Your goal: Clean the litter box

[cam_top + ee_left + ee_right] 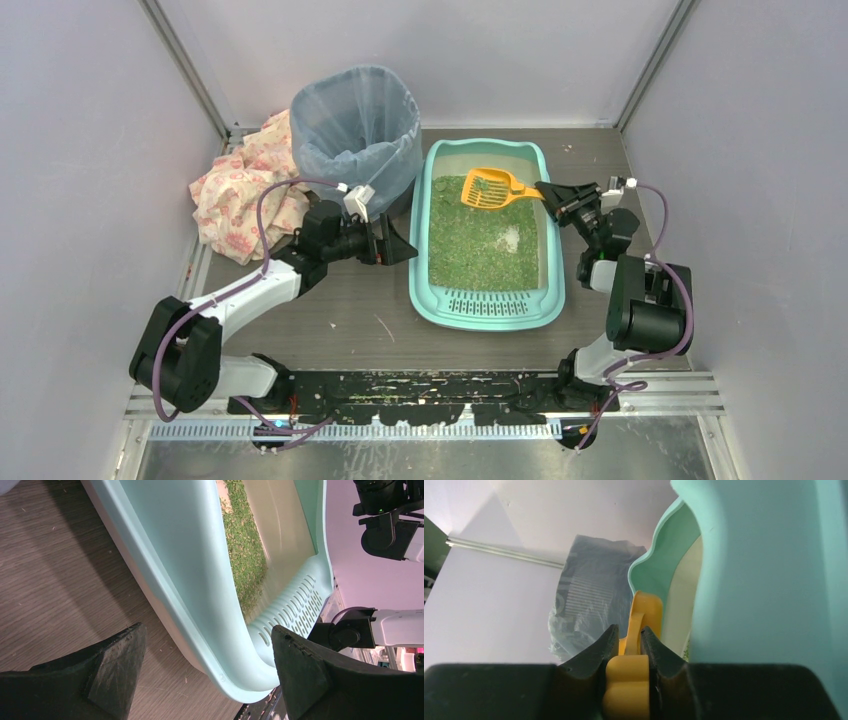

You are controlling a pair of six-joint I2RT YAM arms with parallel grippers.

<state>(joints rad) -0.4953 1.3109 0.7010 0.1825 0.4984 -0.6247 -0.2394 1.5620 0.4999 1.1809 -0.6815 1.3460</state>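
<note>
Large teal-green rectangular plastic litter box (487, 322) sits mid-table on the wood-grain table (330, 320), slotted grate step at the near end, green granular litter (480, 235) filling the middle. Blue-grey bag-lined round bin (355, 125) is just beside its far-left corner. A floral crumpled cloth (240, 185) lies left of the bin.

Right gripper (548, 192) is clenched on the handle of the small orange slotted plastic scoop (487, 188). The right wrist view shows both fingers pinching the handle end (626, 690). Scoop head is over the far part of the litter, roughly level, some green bits on it. Can't tell if it touches the litter. It is probably held flat like that to sift or carry a load leftwards to the bin.

Right arm: elbow folded up at the box's right side, wrist reaching far and left across the right rim.

Left gripper (400, 245) is released, jaws wide. In the left wrist view the box's left wall (190, 580) lies between and beyond the fingers. It is just beside the wall; contact unclear. Likely placed to brace the box against sliding while scooping.

Left arm: stretched low across the table, forearm angled far and right, wrist level.
</note>
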